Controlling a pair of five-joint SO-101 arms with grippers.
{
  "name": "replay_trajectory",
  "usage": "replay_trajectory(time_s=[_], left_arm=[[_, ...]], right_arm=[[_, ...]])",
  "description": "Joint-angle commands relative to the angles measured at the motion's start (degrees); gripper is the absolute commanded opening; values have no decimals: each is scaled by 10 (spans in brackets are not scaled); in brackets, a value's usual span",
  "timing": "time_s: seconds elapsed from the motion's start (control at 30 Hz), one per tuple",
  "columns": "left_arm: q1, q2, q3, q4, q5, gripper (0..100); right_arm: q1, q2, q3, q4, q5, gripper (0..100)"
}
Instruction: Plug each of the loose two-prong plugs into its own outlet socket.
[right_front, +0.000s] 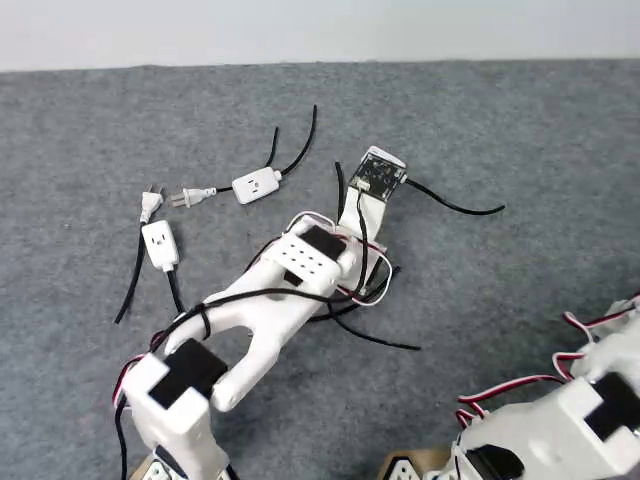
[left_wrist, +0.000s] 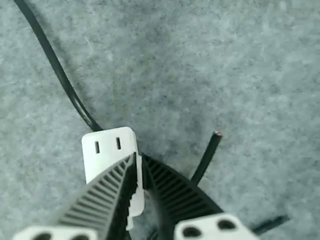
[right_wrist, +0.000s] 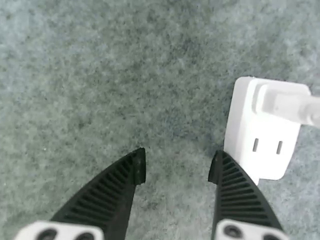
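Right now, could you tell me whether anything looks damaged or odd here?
Yes: beside the outlet socket held by the left gripper, a black cord ends in a cut, bare-looking tip, joined to nothing visible.

Left arm (right_front: 265, 310), at 7 o'clock, and right arm (right_front: 560, 420), at 4 o'clock: white shells, black servo blocks (right_front: 190, 370), red, white and black cables (right_front: 270, 292). Left gripper (left_wrist: 139, 160) and right gripper (right_wrist: 177, 165) carry black ribbed fingers (right_wrist: 115, 195).

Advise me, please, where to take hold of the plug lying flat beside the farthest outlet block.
Grip the plug by its white body, coming down from above and pinching across its sides. It lies flat with prongs pointing away from the outlet block, so this should leave them free.
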Motion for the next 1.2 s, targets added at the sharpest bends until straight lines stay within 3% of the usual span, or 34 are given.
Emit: replay_trajectory(time_s=[0.0, 0.37, 0.53, 0.7, 0.87, 1.0, 1.17], left_arm=[[12, 21, -23, 27, 6, 12], [8, 99, -115, 193, 7, 12], [15, 127, -154, 211, 9, 12], [39, 188, -260, 223, 65, 12], [28, 278, -388, 313, 83, 12], [25, 326, -465, 360, 79, 12], [51, 293, -470, 364, 28, 12]], right_arm=[[-4, -27, -4, -9, 6, 204], [-1, -27, -4, -9, 25, 204], [-11, -29, -4, -5, 21, 204], [-32, -35, -7, 17, 20, 204], [-34, -35, -7, 17, 23, 204], [-33, -35, -7, 15, 25, 204], [-37, -35, -7, 17, 20, 204]])
